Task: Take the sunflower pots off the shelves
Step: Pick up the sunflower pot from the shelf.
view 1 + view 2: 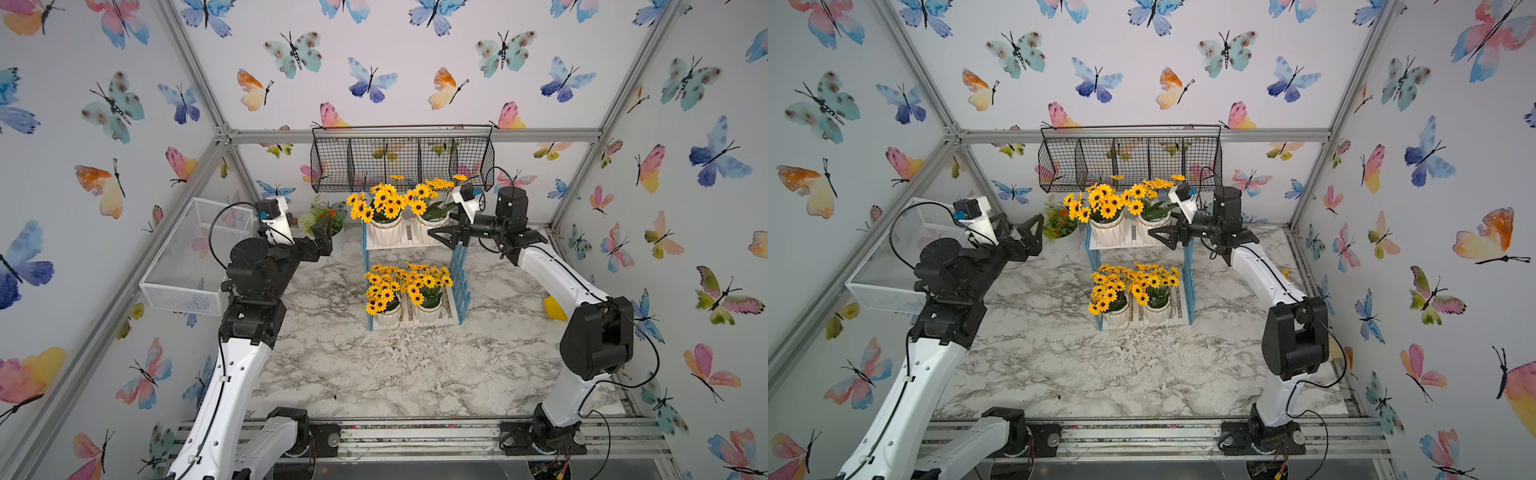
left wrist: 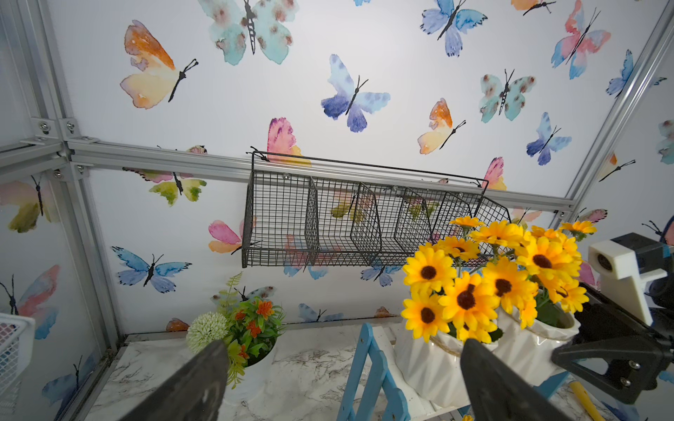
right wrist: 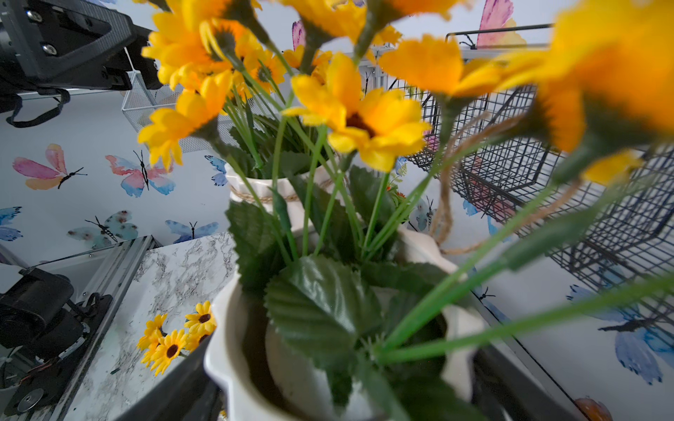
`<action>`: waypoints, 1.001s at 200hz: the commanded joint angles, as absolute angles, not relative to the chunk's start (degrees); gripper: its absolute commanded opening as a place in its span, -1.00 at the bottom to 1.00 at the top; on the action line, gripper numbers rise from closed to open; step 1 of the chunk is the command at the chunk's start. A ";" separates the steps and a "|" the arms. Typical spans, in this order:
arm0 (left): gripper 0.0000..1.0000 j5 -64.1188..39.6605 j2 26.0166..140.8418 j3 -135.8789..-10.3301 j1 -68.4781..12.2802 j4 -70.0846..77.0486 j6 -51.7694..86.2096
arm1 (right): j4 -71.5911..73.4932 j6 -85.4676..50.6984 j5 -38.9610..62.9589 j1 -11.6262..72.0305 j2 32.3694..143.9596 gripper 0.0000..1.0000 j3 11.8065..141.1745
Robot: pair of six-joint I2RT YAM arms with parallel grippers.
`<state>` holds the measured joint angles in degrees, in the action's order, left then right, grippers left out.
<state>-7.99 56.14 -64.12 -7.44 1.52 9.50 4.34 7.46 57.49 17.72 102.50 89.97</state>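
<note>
All four sunflower pots (image 1: 384, 232) sit on the shelves (image 1: 460, 276), with the right gripper (image 1: 441, 236) in at the top tier.
Two pots up top, two below, every one upright on its board! The right gripper has its jaws spread wide around the upper right pot (image 3: 226, 328). Pressing it or only bracketing it, I can't tell. And the left gripper (image 1: 323, 232) hangs wide open beside the shelves, near the mixed-flower pot (image 1: 1061, 220), holding nothing.

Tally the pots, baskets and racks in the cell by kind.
Sunflower pots: 4
Mixed-flower pot: 1
Black wire basket: 1
White mesh basket: 1
Shelf rack: 1
Total: 8
</note>
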 commanded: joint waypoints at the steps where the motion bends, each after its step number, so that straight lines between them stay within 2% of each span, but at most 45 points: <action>1: 0.97 -8.36 55.56 -63.98 -7.03 3.42 9.76 | 7.70 5.45 57.35 18.02 99.29 -0.96 88.34; 200: 0.97 -8.79 55.63 -63.90 -6.99 3.86 10.11 | 14.94 2.67 54.83 18.79 87.23 -0.96 77.82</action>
<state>-7.99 56.14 -64.12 -7.22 2.37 9.72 10.09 3.75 55.16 17.96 91.11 79.37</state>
